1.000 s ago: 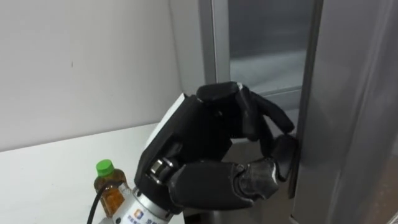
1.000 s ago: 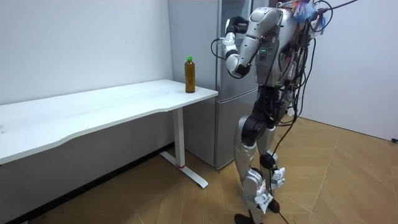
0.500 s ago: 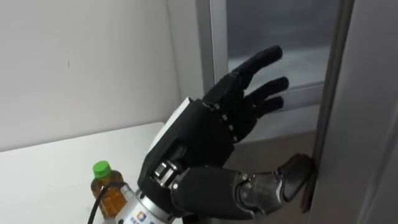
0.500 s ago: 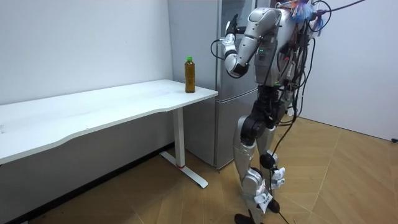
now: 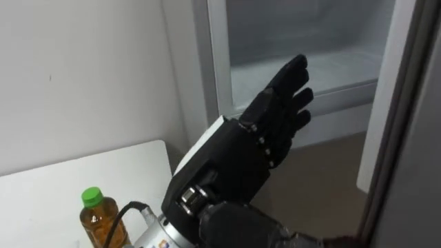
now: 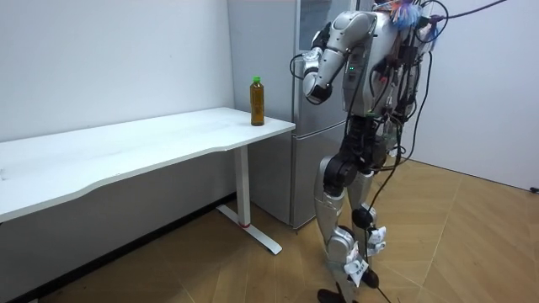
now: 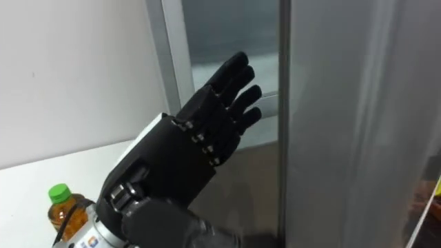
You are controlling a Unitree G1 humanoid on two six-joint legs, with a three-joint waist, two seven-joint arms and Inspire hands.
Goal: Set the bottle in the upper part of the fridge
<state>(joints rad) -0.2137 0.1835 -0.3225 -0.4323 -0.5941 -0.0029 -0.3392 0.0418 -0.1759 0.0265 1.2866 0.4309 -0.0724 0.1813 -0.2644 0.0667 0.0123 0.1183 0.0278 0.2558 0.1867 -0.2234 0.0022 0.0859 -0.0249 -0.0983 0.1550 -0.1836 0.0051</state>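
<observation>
A bottle (image 5: 96, 217) of amber drink with a green cap stands upright on the white table's (image 5: 48, 186) corner, low at my left; the room view has this bottle (image 6: 257, 101) by the table's end nearest the fridge. My left hand (image 5: 238, 162) is raised in front of the upper fridge compartment (image 5: 310, 62), open, fingers straight and pointing up into the opening, holding nothing. The same hand (image 7: 182, 162) sits left of the door's edge. The fridge door (image 7: 358, 124) stands open at my right. I stand facing the grey fridge (image 6: 307, 126).
A white wall (image 5: 83, 69) runs behind the table. The open door's edge (image 5: 406, 131) fills the right side close to my hand. In the room view the long table (image 6: 152, 143) stretches toward the room view's left, over wooden floor (image 6: 455, 252).
My left hand's fingers were curled round the door's edge; they have let go and straightened. The door stands wider and the view has shifted.
</observation>
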